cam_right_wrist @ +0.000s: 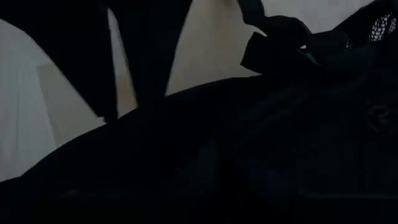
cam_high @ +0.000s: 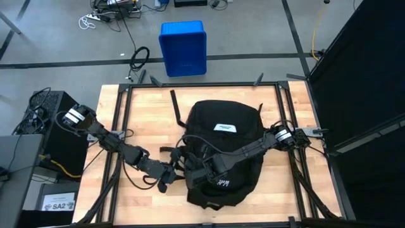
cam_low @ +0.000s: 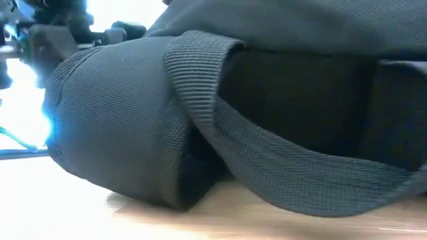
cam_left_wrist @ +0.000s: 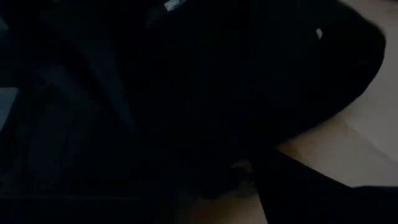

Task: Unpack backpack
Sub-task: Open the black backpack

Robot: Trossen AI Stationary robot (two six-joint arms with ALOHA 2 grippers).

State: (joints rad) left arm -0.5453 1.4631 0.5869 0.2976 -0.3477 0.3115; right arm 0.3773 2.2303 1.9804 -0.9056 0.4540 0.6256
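Both grippers at the backpack's lower front; nothing unpacked yet.

My right gripper (cam_high: 201, 172) is clenched and pressed onto the lower front panel of the backpack (cam_high: 223, 142), probably to pin the fabric down, though I cannot confirm it has cloth pinched. My left gripper (cam_high: 166, 182) sits just beside the backpack's lower side edge, among the loose straps (cam_low: 280, 157); its finger spread cannot be told here. The backpack lies flat at the middle of the table (cam_high: 120, 126), white label (cam_high: 224, 128) upward. Beyond the table's far edge from the backpack stands a blue bin (cam_high: 183, 47), likely the drop point.
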